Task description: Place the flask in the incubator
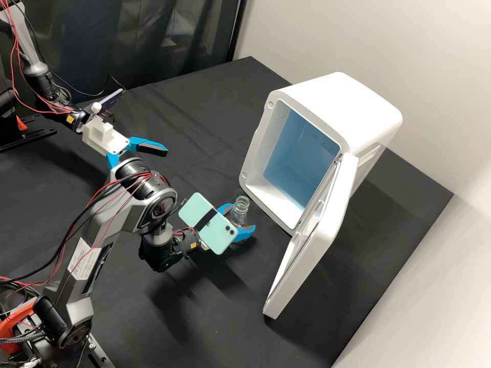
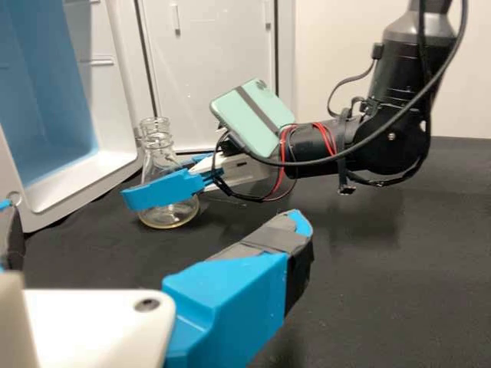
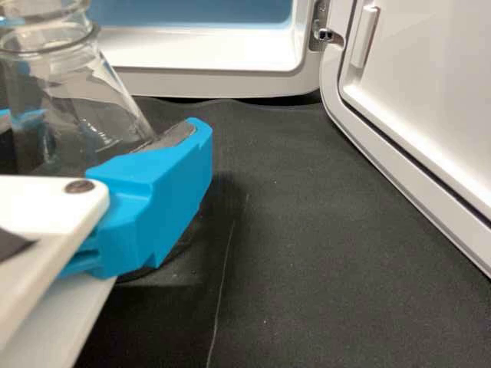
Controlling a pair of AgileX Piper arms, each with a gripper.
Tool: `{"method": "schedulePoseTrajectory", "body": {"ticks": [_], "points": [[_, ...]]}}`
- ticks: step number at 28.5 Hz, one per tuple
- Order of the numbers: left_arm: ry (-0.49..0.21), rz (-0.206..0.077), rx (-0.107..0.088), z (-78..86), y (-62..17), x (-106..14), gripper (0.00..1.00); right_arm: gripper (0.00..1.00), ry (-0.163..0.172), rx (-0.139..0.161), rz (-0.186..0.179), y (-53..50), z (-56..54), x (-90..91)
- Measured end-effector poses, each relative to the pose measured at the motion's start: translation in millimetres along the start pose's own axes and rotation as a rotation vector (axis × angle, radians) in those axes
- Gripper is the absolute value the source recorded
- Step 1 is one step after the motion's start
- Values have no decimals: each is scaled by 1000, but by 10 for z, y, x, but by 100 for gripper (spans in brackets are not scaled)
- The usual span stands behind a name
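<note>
Right gripper (image 1: pixel 236 221): its two bright blue fingers (image 3: pixel 153 184) clamped on the clear glass conical flask (image 1: pixel 240 205). One finger on each side of the cone; the near pad lies flat against the sloping glass wall. In the left wrist view one finger crosses the front of the flask body, below the neck.

Flask upright, base on the black laboratory bench (image 1: pixel 215 112), open neck rising above the fingers. It stands just outside the mouth of the white box incubator with pale blue interior (image 1: pixel 348 107), near the lower front rim, not inside.

Incubator's white door (image 1: pixel 312 240) swung wide open, lower corner resting on the bench to the side of the flask.

A mint-green phone (image 1: pixel 208 223) is strapped by a dark band to the right wrist, directly behind the gripper.

Left gripper (image 1: pixel 139 152): fingers (image 2: pixel 245 284) spread apart, nothing between them. It hangs above the bench well back from the flask, pointing toward it and the incubator.

Red wires (image 1: pixel 110 191) run along the right arm.

Surroundings: pale wall (image 1: pixel 409 51) behind the incubator, dark curtain (image 1: pixel 153 30) beyond the far edge of the bench.
</note>
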Motion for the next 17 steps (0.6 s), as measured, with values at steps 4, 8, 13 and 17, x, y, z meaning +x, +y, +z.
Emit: {"method": "schedulePoseTrajectory", "body": {"ticks": [4, 8, 13, 17], "points": [[7, 2, -2, -16, 3, -2, 100, 0, 0, 0, 0, 0, 0, 0], [12, 3, -3, -26, 6, -3, 100, 0, 0, 0, 0, 0, 0, 0], [19, 5, -4, -42, 9, -6, 100, 0, 0, 0, 0, 0, 0, 0], [29, -4, -10, -63, -14, 1, 100, 0, 0, 0, 0, 2, -2, -5]]}}
